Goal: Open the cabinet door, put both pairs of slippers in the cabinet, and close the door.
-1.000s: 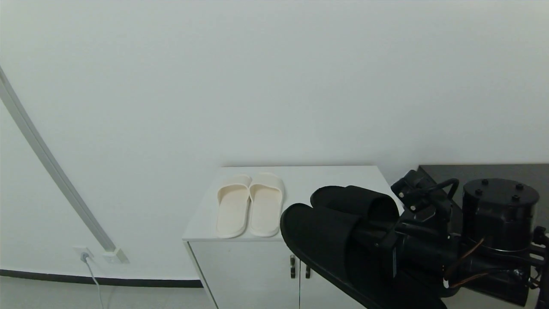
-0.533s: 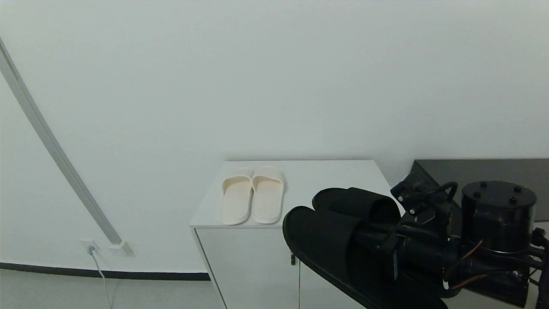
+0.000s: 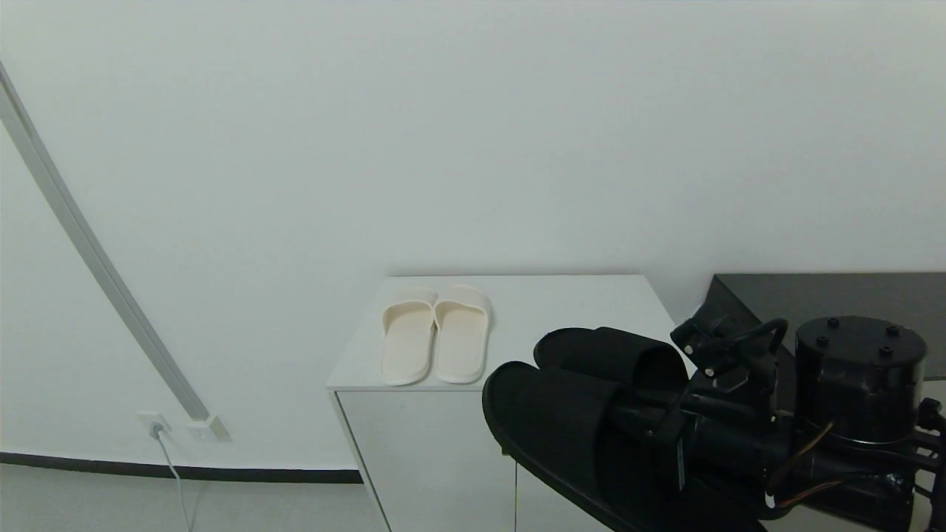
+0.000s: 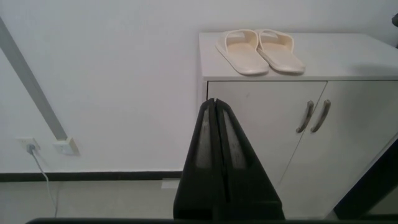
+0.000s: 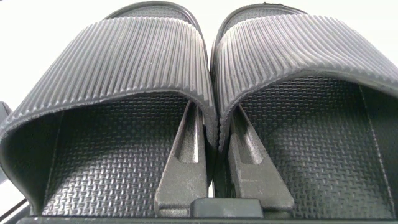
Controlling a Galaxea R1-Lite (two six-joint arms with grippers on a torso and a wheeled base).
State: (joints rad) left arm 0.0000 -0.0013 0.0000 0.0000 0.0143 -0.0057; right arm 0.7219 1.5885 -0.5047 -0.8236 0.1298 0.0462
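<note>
Black ribbed rubber slippers (image 5: 124, 74), both of the pair, are clamped by the right pincer (image 5: 216, 118): one finger inside each, pinching their adjoining walls. They are held in the air near the right side of the white two-door cabinet (image 3: 429, 443). Its doors are closed and the cream plastic slippers (image 3: 436, 334) lie side by side on top; the left pincer (image 4: 215, 106) is clenched and empty, facing the cabinet front.

black slippers (image 3: 565, 421) dipped slightly, view shifted

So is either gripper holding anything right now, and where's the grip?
The right gripper holds the black slippers as a pair, pinching their adjoining inner side walls, one finger inside each. The left gripper is shut, empty.
</note>
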